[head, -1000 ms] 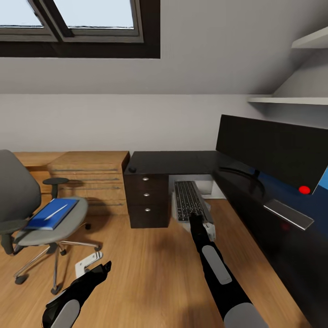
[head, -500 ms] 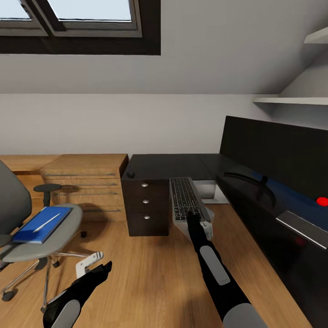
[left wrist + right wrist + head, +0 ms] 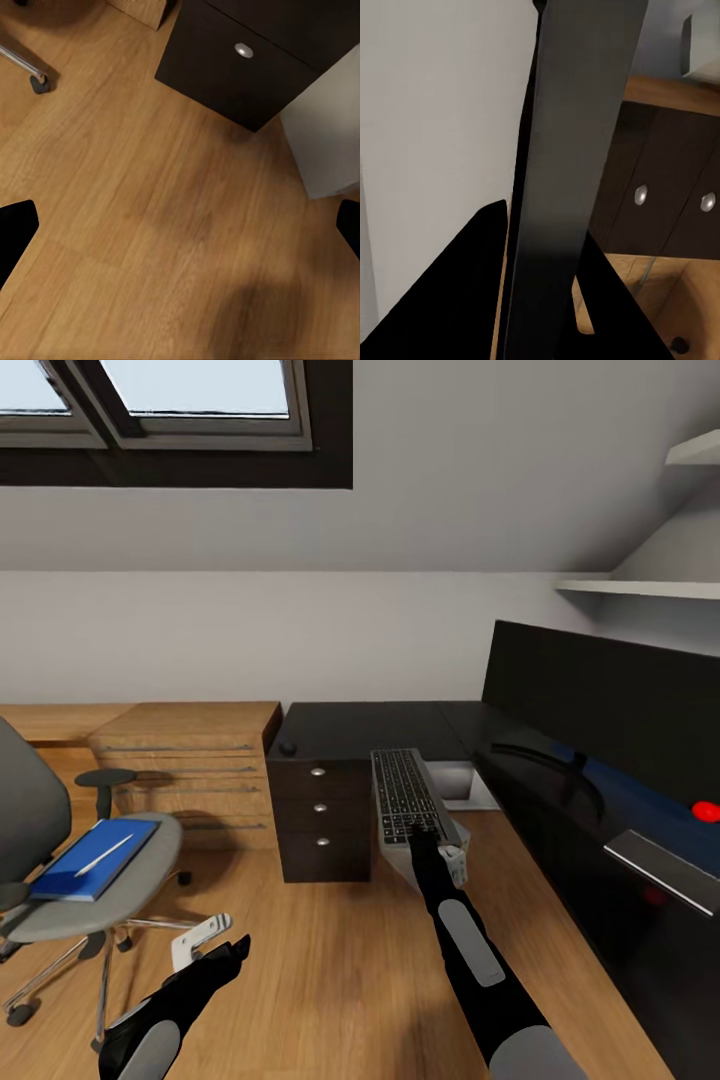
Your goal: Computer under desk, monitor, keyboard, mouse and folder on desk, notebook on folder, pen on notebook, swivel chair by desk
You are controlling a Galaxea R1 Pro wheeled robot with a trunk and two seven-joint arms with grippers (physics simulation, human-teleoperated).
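A: From the head view, where does the job stand?

B: Early, I'd judge. The monitor (image 3: 610,710) already stands on the counter (image 3: 400,725), so that part looks settled. The keyboard (image 3: 408,796) is in the air, held at its near end by the right gripper (image 3: 432,842), above the floor in front of the counter's drawers (image 3: 320,805) and not yet set down. The small dark mouse (image 3: 288,745) sits on the counter's left corner, well apart from the monitor.

A: And the chair?

B: The swivel chair (image 3: 70,860) is off to the left, apart from the counter, with a blue book (image 3: 95,857) on its seat and a pale pen (image 3: 104,855) lying on top. Whether that blue item is the folder, the notebook or both stacked, I cannot tell. All of that is left to move, and the chair too. A pale box under the counter may be the computer (image 3: 460,780); I'm not sure.

A: Left wrist view?

B: Wood floor (image 3: 150,225), a chair caster (image 3: 39,82), and a drawer front. The left jaws stand wide apart with nothing between them.

A: Right wrist view?

B: The keyboard seen edge-on as a dark slab, with the right jaws closed on it, drawer knobs beyond.
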